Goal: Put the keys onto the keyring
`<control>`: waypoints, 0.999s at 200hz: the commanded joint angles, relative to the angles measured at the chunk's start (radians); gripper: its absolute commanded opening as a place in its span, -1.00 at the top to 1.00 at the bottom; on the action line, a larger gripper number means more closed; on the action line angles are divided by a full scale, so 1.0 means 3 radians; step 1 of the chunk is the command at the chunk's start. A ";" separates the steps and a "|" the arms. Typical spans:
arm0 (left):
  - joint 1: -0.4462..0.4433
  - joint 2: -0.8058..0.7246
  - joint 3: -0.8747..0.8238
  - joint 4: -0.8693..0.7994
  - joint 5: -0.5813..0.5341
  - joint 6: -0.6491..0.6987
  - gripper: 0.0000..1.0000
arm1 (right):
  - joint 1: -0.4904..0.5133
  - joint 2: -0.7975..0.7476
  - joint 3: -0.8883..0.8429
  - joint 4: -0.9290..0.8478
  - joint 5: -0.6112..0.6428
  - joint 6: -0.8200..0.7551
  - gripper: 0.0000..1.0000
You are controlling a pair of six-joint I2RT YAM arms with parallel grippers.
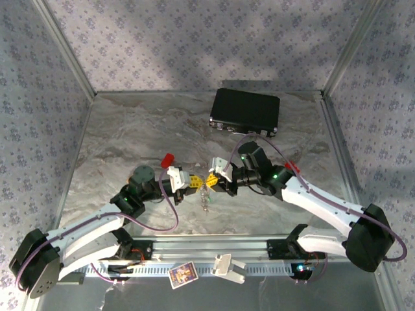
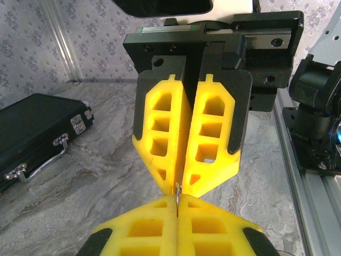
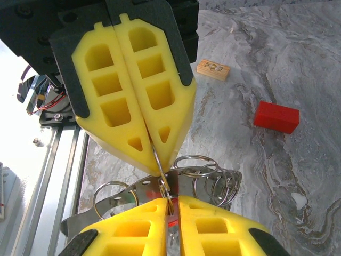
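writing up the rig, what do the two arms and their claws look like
The left arm and right arm have white shells and black joints, each trailed by a purple cable. The left claw and right claw have yellow fingers with rectangular cut-outs on black plates. A green light glows on the right arm.

My left gripper (image 1: 198, 183) and right gripper (image 1: 209, 181) meet tip to tip near the middle of the tabletop. The keyring (image 3: 186, 174) and the red key (image 3: 168, 212) are pinched between them, closing that gap. The red block (image 1: 167, 159) lies just beyond my left gripper, and the black case (image 1: 245, 110) stands along the far edge. The far left corner lies bare.
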 commanded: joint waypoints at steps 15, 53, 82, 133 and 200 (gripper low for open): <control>-0.0014 -0.0042 0.0130 0.0170 0.0111 0.0014 1.00 | 0.0012 0.0013 0.0118 -0.0060 -0.0056 -0.0039 0.93; -0.0019 0.0008 0.0153 0.0367 0.0149 -0.0086 1.00 | 0.0062 0.0124 0.0125 -0.0058 -0.0050 -0.0060 1.00; -0.0019 0.0022 0.0177 0.0376 0.0173 -0.0105 1.00 | 0.0093 0.0077 0.0133 -0.0047 -0.0028 -0.0071 0.98; -0.0024 0.0033 0.0119 0.0428 0.0123 -0.0087 1.00 | 0.0050 -0.0110 -0.0035 0.0019 0.0036 -0.0055 0.52; -0.0049 0.0060 0.0127 0.0433 0.0142 -0.0058 1.00 | 0.0042 -0.0150 -0.0082 0.0248 -0.0030 0.0031 0.50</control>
